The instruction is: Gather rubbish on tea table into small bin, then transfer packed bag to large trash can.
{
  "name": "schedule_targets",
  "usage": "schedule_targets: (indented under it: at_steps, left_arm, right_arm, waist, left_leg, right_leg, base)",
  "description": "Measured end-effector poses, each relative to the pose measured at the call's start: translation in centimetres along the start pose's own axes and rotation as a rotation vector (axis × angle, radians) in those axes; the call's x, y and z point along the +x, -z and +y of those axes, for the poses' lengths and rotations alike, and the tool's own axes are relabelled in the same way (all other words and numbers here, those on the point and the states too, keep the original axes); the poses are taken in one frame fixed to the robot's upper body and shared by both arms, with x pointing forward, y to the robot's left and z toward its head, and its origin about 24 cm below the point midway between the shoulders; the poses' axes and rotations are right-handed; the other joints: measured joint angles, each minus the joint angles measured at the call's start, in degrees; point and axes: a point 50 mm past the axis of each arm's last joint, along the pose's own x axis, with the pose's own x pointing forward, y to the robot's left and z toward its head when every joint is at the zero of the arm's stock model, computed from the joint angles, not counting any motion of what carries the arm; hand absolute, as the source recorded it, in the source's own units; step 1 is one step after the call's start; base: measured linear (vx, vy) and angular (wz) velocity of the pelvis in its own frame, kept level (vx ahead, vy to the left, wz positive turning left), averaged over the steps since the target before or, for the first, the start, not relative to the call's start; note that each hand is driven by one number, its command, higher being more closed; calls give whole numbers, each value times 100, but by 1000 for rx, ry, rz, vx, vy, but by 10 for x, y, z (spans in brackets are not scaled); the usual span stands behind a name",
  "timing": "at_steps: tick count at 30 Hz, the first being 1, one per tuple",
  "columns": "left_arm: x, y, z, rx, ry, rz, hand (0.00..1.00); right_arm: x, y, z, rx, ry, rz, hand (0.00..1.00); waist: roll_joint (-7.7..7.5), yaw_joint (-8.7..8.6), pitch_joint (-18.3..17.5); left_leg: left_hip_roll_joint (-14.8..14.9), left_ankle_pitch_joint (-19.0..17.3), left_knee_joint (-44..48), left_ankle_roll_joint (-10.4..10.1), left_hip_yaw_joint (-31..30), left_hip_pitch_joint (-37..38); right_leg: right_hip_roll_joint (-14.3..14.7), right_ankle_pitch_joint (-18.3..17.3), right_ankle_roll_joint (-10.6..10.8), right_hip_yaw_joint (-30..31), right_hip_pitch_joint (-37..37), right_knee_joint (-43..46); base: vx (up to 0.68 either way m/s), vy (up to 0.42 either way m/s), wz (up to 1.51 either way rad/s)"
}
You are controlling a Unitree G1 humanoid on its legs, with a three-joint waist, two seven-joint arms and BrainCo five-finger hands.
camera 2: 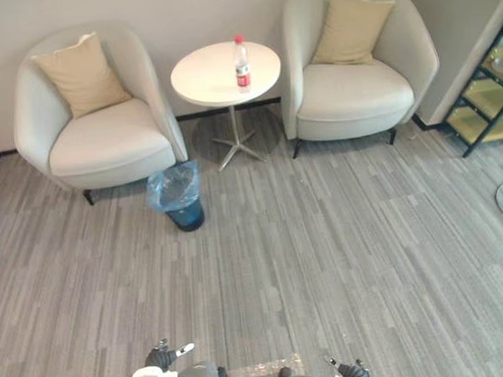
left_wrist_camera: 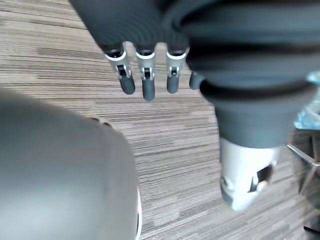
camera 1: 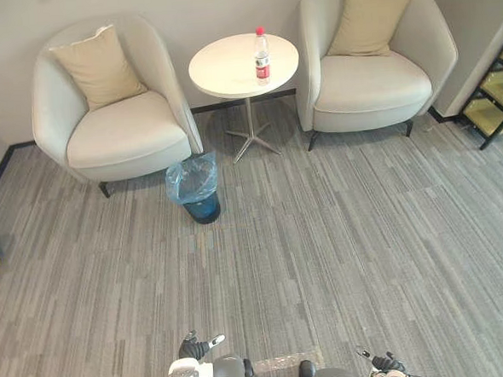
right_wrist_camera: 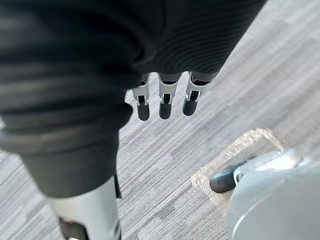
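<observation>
A clear plastic bottle (camera 1: 261,58) with a red cap and red label stands upright on the round white tea table (camera 1: 224,72) between two armchairs. The small dark bin (camera 1: 197,188), lined with a blue bag, sits on the carpet to the table's front left, beside the left armchair. My left hand (camera 1: 198,346) hangs low at the near edge, far from the table. Its fingers (left_wrist_camera: 145,80) are straight and hold nothing. My right hand (camera 1: 387,365) is likewise low and near, with relaxed empty fingers (right_wrist_camera: 164,99) over the carpet.
A cream armchair (camera 1: 120,137) with a cushion stands left of the table and another armchair (camera 1: 373,83) to its right. A black shelf with yellow panels (camera 1: 500,96) is at the far right. Grey striped carpet (camera 1: 323,235) stretches between me and the table.
</observation>
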Motion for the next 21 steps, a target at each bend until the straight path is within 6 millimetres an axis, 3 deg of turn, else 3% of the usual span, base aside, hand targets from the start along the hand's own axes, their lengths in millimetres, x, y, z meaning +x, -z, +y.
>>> schedule_targets:
  at_steps: [1, 2, 3, 4, 6, 7, 10, 11, 13, 14, 16, 17, 18, 19, 20, 21]
  left_arm:
    - [0, 1, -1, -4, -2, 2, 0]
    - [-1, 5, -3, -6, -7, 18, 0]
    - [-1, 6, -2, -3, -10, 18, 0]
    - [-1, 4, 1, -7, -20, 11, 0]
    - [0, 3, 5, -15, -33, 9, 0]
    - [0, 3, 5, -14, -32, 11, 0]
    - [-1, 2, 2, -3, -20, 12, 0]
    - [-1, 1, -3, -6, -9, 10, 0]
    - [0, -1, -8, -7, 2, 8, 0]
    - [-1, 0, -10, -9, 8, 14, 0]
    - [-1, 0, -13, -11, 14, 17, 0]
    - [-1, 2, -14, -12, 16, 22, 0]
    - [-2, 3, -13, -12, 15, 24, 0]
    - [-3, 7, -9, -5, 5, 33, 0]
    - [-1, 6, -6, -9, -8, 34, 0]
    - [-2, 7, -10, -19, -5, 39, 0]
  right_arm:
    - [0, 0, 0, 0, 2, -1, 0]
    - [0, 2, -5, 6, 17, 6, 0]
    - [0, 2, -5, 8, 19, 6, 0]
    - [-2, 9, -2, 10, 13, 25, 0]
    - [-4, 12, 3, 12, 0, 31, 0]
    - [-4, 12, 3, 12, -4, 25, 0]
    - [-5, -1, 12, -17, -45, -47, 0]
    - [-6, -7, 15, -35, -54, -76, 0]
    - [-6, -11, 18, -38, -65, -96, 0]
    - [-6, -16, 21, -39, -71, -111, 0]
    - [-6, -16, 22, -40, -75, -115, 0]
    - [-7, -17, 25, -48, -87, -125, 0]
    - [-7, -17, 26, -54, -90, -128, 0]
    - [-8, -13, 28, -87, -96, -123, 0]
    - [-8, -11, 30, -85, -104, -110, 0]
    - [-7, -15, 29, -93, -100, -120, 0]
  waist:
    - [20, 2, -11]
    - [87, 26, -54]
    - [57, 46, -64]
    - [-59, 117, -160]
    - [-207, 240, -172]
    - [-207, 290, -171]
    - [-242, 155, -166]
    - [-230, 142, -159]
    - [-198, 142, -142]
    - [-181, 122, -95]
    - [-180, 83, -94]
    - [-179, 16, -93]
    - [-185, -9, -97]
    - [-300, -42, -153]
    - [-425, -47, -169]
    - [-310, -33, -153]
  left_leg:
    - [-97, 237, -578, -55, -174, 2]
    - [-151, 802, -1068, 69, -391, 75]
    - [-186, 883, -1044, 141, -359, 97]
    - [-278, 615, -876, 276, -119, 108]
    - [-360, 370, -827, 352, 221, 334]
    - [-371, 289, -831, 456, 363, 528]
    - [-556, 43, -1090, 548, 455, 1200]
    - [-576, -7, -1240, 520, 457, 1540]
    - [-564, -7, -1517, 519, 443, 1945]
    - [-522, -7, -1686, 518, 392, 2283]
    - [-424, -26, -1746, 485, 370, 2555]
    - [-319, -70, -1748, 412, 303, 2718]
    - [-292, -86, -1751, 385, 268, 2763]
    - [-344, -144, -1802, 287, 131, 2854]
    - [-385, -243, -1809, 135, -111, 3047]
    - [-282, -248, -1789, 125, -139, 3093]
  right_leg:
    - [-49, -59, 59, 104, 8, -7]
    - [-48, -242, 199, 336, 0, 26]
    - [-90, -302, 229, 398, -1, 68]
    - [-251, -431, 344, 491, 4, 257]
    - [-401, -571, 515, 483, -242, 975]
    - [-397, -590, 552, 500, -413, 1526]
    - [-543, -344, 1177, 225, -1526, 4319]
    - [-701, -367, 1079, -204, -1911, 4996]
    - [-910, -458, 895, -764, -2254, 5168]
    - [-1020, -555, 736, -1146, -2369, 4925]
    - [-1027, -556, 646, -1431, -2495, 4286]
    - [-896, -370, 530, -1483, -2543, 3468]
    - [-826, -257, 517, -1454, -2552, 3192]
    - [-629, 404, 397, -1137, -2490, 2244]
    - [-569, 656, 186, -971, -2538, 2233]
    - [-501, 640, 167, -1009, -2523, 2308]
  base:
    - [325, 264, -88]
    - [304, 257, -77]
    - [511, 379, -83]
    - [338, 228, -53]
    - [400, 213, -75]
    - [453, 233, -85]
    - [379, 174, -22]
    - [387, 123, 2]
    - [415, 37, 3]
    - [451, -10, 15]
    - [394, -99, 28]
    - [407, -154, 34]
    - [421, -206, 35]
    - [461, -263, 23]
    - [468, -272, 9]
    - [523, -327, -1]
